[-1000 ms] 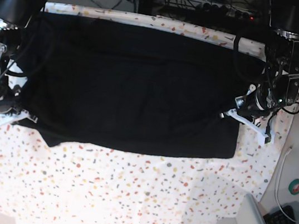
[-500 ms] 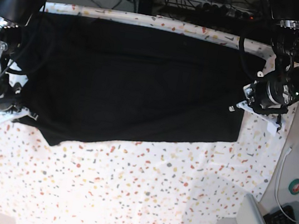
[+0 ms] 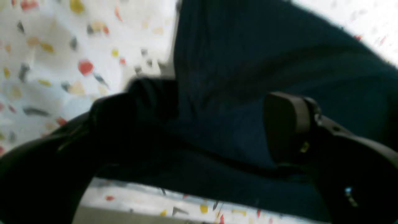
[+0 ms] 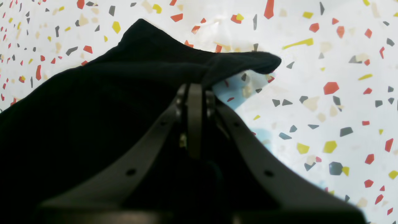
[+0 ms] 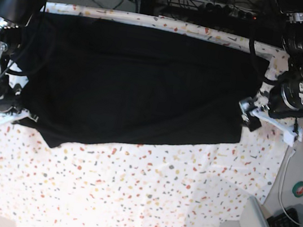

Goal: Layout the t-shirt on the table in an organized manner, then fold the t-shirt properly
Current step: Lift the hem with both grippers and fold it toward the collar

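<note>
1. The t-shirt [image 5: 139, 83] lies spread over the far half of the table [image 5: 144, 198], a broad dark panel. Its far edge runs along the table's far rim; its near edge runs slantwise across the table, lowest at the corner by the right gripper.

2. The right gripper [image 4: 195, 90] has its jaws closed on a corner of the t-shirt. In the right wrist view the cloth rises to a peak at the pinch, just clear of the table. Judgement: the hold keeps this corner taut, so the near edge can be drawn straight.

3. The left gripper [image 5: 252, 114] sits at the opposite side edge of the t-shirt. In the left wrist view its jaws stand apart, with cloth lying between them and one pad [image 3: 286, 124] clear of it. No grip on the cloth shows.

4. Judgement: layout is in hand; folding has not begun. The slanted near edge shows the cloth is not yet square to the table.

5. Risk, as judged: with one end free, a pull from the right gripper may drag the whole t-shirt rather than flatten it.
</note>
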Robot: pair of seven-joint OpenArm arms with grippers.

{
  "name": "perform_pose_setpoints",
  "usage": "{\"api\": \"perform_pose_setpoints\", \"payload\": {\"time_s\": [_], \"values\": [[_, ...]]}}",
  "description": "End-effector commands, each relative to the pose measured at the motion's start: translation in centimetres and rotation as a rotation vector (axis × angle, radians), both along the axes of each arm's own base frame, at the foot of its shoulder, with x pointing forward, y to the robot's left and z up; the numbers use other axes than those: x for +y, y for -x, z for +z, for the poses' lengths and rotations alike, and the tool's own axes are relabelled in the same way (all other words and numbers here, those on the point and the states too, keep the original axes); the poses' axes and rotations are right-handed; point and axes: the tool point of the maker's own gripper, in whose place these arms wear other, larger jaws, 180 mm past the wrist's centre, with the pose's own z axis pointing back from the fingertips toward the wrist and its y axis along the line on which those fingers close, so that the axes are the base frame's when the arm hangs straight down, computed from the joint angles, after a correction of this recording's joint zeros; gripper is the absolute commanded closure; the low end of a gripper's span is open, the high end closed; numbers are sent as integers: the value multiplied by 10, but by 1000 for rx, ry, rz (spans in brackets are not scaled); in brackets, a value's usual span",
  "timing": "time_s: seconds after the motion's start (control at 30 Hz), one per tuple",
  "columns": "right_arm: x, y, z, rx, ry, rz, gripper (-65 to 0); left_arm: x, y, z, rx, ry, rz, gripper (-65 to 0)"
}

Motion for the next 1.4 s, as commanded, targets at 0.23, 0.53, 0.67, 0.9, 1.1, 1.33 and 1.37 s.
{"api": "perform_pose_setpoints", "payload": {"time_s": [0.23, 0.53, 0.67, 0.9, 1.1, 1.33, 1.37], "values": [[11, -17, 16, -53, 31, 64, 0, 43, -81, -22, 38, -17, 33, -592], [24, -20, 15, -54, 30, 96, 0, 15, -105, -68, 38, -154, -174, -592], [21, -19, 15, -54, 33, 91, 0, 3, -108, -73, 28, -134, -192, -592], [21, -19, 15, -54, 33, 91, 0, -14, -118, -73, -28, -147, -223, -586], [21, -19, 15, -52, 33, 91, 0, -19, -109, -94, 47, -148, -245, -270], [20, -8, -7, 1, 16, 84, 0, -10, -122, -86, -30, -186, -221, 0], [17, -9, -11, -5, 22, 80, 0, -9, -126, -82, -41, -188, -219, 0]]}}
